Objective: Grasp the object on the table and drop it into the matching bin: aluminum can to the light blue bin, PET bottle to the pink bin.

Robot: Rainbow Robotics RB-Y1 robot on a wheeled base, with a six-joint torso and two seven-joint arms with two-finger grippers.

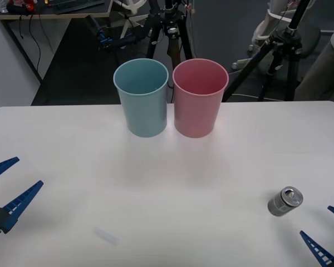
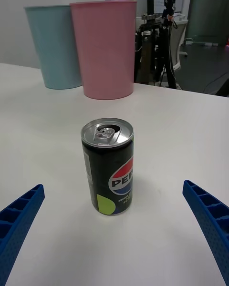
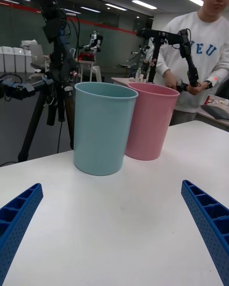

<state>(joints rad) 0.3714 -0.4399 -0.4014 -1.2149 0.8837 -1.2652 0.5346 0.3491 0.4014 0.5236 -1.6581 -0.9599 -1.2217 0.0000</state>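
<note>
We read a partial "PEP" logo on the can [image 2: 108, 166], upright at the lower right of the table [image 1: 167, 189]. Both bins, blue [image 1: 142, 97] and pink [image 1: 200, 98], stand touching at upper centre, seemingly empty. Our right gripper [image 1: 327, 233] gapes beside the can; the left gripper [image 1: 5, 186] gapes at lower left.

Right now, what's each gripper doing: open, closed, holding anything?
Left gripper: open, empty, raised over the table's left edge.
Right gripper: open, empty, fingers short of the aluminum can, not touching.
</note>
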